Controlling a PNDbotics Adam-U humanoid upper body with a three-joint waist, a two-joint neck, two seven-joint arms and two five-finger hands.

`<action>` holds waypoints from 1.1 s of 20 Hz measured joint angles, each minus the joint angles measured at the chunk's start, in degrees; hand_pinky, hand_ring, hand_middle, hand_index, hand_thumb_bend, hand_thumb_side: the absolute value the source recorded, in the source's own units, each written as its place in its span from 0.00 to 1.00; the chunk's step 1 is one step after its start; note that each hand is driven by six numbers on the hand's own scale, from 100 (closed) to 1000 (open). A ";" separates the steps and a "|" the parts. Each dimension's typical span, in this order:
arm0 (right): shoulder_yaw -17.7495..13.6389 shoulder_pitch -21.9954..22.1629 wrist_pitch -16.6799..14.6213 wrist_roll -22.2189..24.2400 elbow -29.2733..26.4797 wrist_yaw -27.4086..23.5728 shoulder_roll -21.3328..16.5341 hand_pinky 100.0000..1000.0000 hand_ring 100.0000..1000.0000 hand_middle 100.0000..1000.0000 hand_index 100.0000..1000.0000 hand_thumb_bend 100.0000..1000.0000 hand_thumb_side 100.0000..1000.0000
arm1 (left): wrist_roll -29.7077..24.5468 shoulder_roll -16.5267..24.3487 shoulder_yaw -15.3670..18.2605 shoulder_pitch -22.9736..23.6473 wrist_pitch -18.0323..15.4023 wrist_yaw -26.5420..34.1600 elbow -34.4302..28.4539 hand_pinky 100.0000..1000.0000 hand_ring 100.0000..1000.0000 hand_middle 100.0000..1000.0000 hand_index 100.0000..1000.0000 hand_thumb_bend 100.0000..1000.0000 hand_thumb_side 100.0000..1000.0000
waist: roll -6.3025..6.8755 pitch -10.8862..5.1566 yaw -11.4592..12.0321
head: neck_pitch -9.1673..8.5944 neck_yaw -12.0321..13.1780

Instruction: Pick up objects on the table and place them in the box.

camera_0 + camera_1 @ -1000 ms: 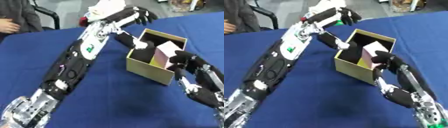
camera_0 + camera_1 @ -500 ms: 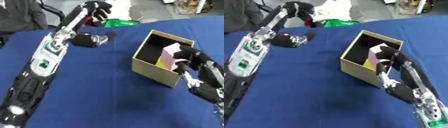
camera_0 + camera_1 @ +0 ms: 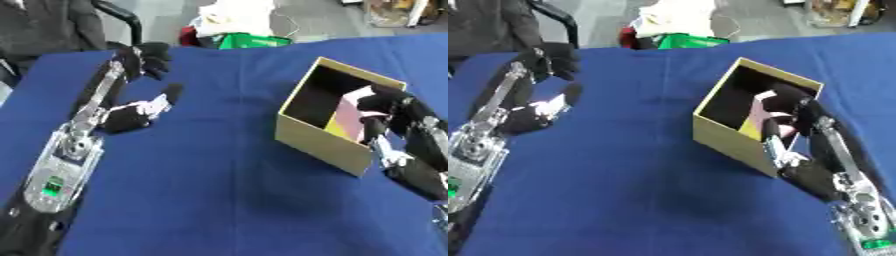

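Observation:
A tan cardboard box (image 3: 319,142) with a dark inside stands right of centre on the blue table (image 3: 219,200). A pink item (image 3: 350,112) and a yellow item (image 3: 337,131) lie in it. My right hand (image 3: 389,102) sits at the box's right rim, with its fingers curled over the wall beside the pink item. My left arm stretches up the left side. My left hand (image 3: 144,56) hangs at the far left of the table with relaxed fingers holding nothing. A black thing with a white patch (image 3: 144,110) shows beside that forearm; I cannot tell what it is.
Beyond the table's far edge lie white and green items (image 3: 241,35) on the floor. A dark chair (image 3: 122,20) and a person in dark clothes (image 3: 44,25) are at the top left. Bare blue cloth lies between my left arm and the box.
My left arm has swung from above the box far over to the left. My right hand has stayed at the box's rim. The whole picture has shifted, so the camera moved too.

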 measured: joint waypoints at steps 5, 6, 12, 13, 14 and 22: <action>-0.34 0.02 0.01 -0.47 -0.05 0.00 0.00 0.70 0.78 0.71 0.90 0.00 0.37 | 0.39 -1.52 0.56 2.78 -0.45 1.08 -0.16 0.63 0.66 0.65 0.83 0.36 0.44 | -0.15 0.07 -0.42 | 0.67 0.13; -0.36 0.04 0.00 -0.54 -0.06 0.00 0.00 0.70 0.78 0.71 0.90 0.00 0.37 | 0.41 -1.80 0.62 3.13 -0.51 1.25 -0.17 0.63 0.66 0.65 0.83 0.36 0.44 | -0.25 0.07 -0.43 | 0.82 0.24; -0.62 0.12 0.11 -0.83 -0.23 0.00 0.02 0.70 0.78 0.71 0.90 0.00 0.37 | 0.42 -3.05 0.84 4.69 -0.72 1.76 -0.16 0.63 0.66 0.64 0.83 0.36 0.45 | -0.33 0.14 -0.73 | 2.41 0.36; -0.64 0.22 0.11 -0.84 -0.23 0.00 0.02 0.70 0.78 0.71 0.90 0.00 0.37 | 0.41 -3.14 0.84 4.82 -0.74 1.78 -0.16 0.63 0.66 0.64 0.83 0.36 0.45 | -0.33 0.18 -0.69 | 2.68 0.31; -0.65 0.28 0.11 -0.85 -0.23 0.00 0.02 0.70 0.78 0.71 0.90 0.00 0.37 | 0.37 -3.15 0.84 4.98 -0.78 1.79 -0.15 0.63 0.66 0.64 0.83 0.36 0.45 | -0.33 0.21 -0.59 | 2.81 0.28; -0.65 0.28 0.11 -0.87 -0.23 0.03 0.04 0.70 0.78 0.71 0.90 0.00 0.36 | -0.11 -3.62 0.84 5.18 -1.18 1.91 -0.12 0.63 0.66 0.65 0.83 0.34 0.46 | -0.34 0.39 -0.60 | 3.25 -0.13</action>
